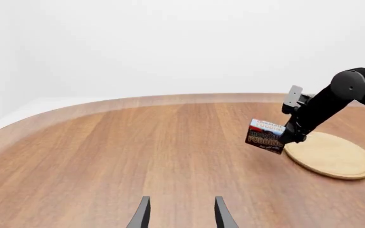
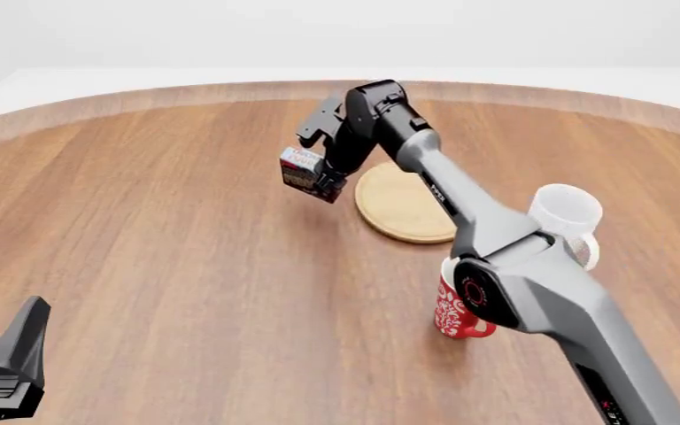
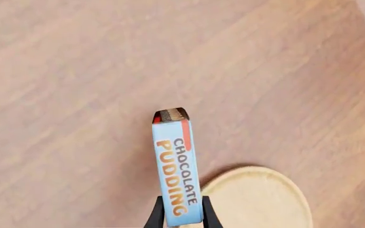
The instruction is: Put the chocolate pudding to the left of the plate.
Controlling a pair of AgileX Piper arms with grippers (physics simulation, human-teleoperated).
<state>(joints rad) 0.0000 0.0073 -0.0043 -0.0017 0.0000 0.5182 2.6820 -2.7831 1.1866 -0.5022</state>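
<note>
The chocolate pudding (image 2: 301, 172) is a small dark brown box with a light blue top. My right gripper (image 2: 328, 181) is shut on it and holds it above the table, just left of the plate (image 2: 403, 204), a flat tan wooden disc. The right wrist view shows the box (image 3: 177, 170) clamped between the fingertips (image 3: 154, 219), with the plate (image 3: 258, 199) below and beside it. The left wrist view shows the box (image 1: 265, 137) next to the plate (image 1: 331, 156). My left gripper (image 1: 180, 213) is open and empty, far away at the near left of the table (image 2: 7, 372).
A red patterned mug (image 2: 459, 312) stands at the near right, partly behind my right arm (image 2: 517, 266). A white mug (image 2: 567, 217) stands right of the plate. The wooden table (image 2: 174, 239) curves to its far edge near the white wall.
</note>
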